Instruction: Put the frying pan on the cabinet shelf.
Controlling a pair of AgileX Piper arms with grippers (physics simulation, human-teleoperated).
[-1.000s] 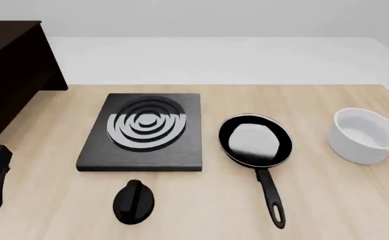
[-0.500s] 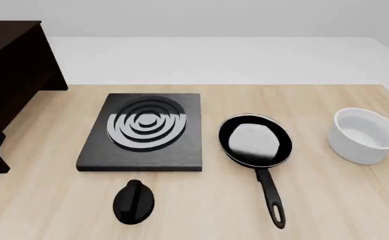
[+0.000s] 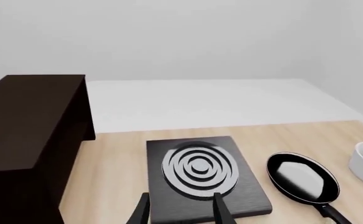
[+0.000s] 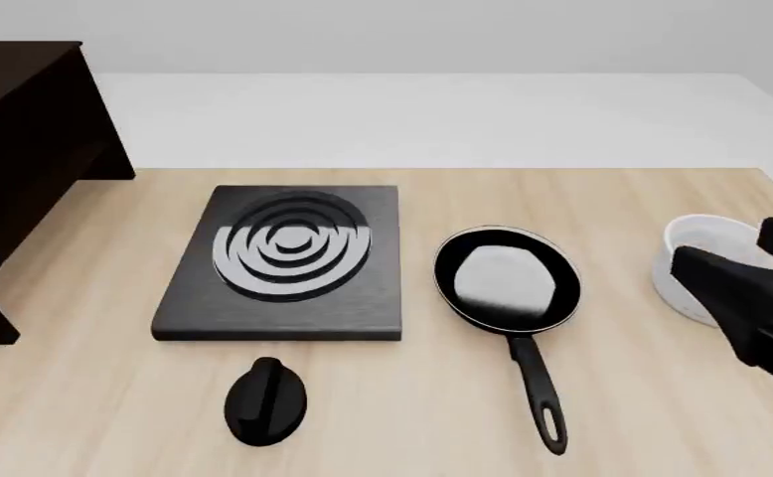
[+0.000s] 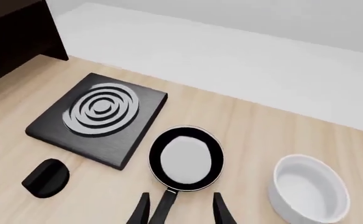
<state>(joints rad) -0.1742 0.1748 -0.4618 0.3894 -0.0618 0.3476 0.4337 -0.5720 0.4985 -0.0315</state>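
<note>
The frying pan [image 4: 508,279] lies flat on the light wooden worktop [image 4: 400,397], between the burner plate [image 4: 284,260] and a white bowl [image 4: 708,268]. Both arms' jaws are spread and hold nothing. The dark cabinet [image 4: 22,139] stands far left before pale walls.

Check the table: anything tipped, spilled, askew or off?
Nothing stands out. The frying pan sits flat on the tabletop beside the burner plate, handle toward the arms. The knob lies loose in front of the plate, and the white bowl is upright. No spills.
</note>
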